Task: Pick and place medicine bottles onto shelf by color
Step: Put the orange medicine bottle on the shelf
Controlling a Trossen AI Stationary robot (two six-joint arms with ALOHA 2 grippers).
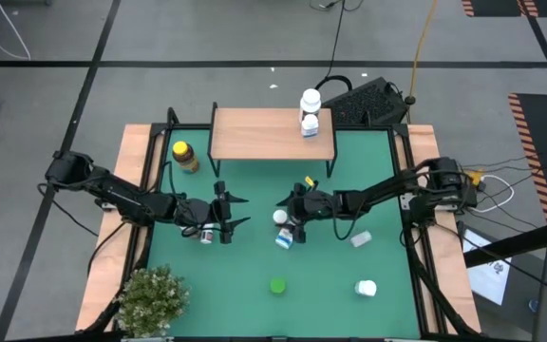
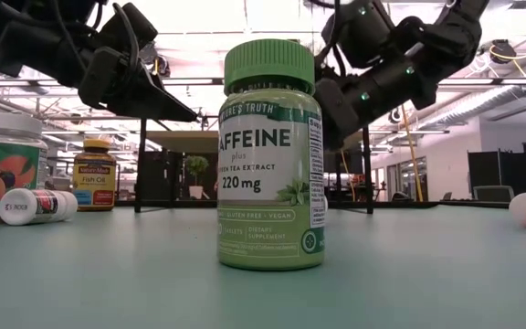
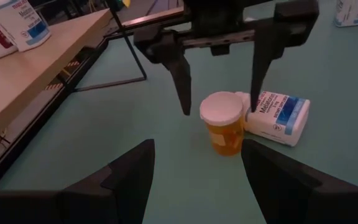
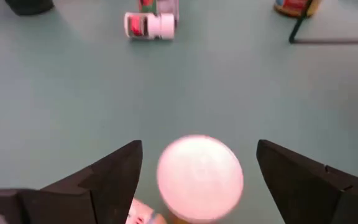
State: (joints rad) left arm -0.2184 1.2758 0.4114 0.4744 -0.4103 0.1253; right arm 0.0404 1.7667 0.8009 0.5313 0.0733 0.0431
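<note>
A: What crowds the right gripper [image 1: 292, 220]?
B: Its spread jaws straddle an orange white-capped bottle [image 3: 223, 123], gripping nothing. A blue-white bottle [image 3: 277, 116] lies touching that one. The left gripper [image 1: 228, 211] hangs just across, jaws apart and empty, a small red-labelled bottle [image 4: 149, 25] lying near it.

A: And the shelf [image 1: 272, 134]?
B: Beyond both arms. Two white bottles [image 1: 310, 112] stand at its right end; the rest of the board is bare. An amber yellow-capped bottle [image 1: 185, 156] stands on the mat beside its left legs.

A: Nearer the front edge?
B: A green bottle [image 2: 272, 155] upright, with open mat around it.

Open-plan lab: taped floor [image 1: 55, 38], loose cables [image 1: 501, 185], ceiling strip lights [image 2: 199, 41].
</note>
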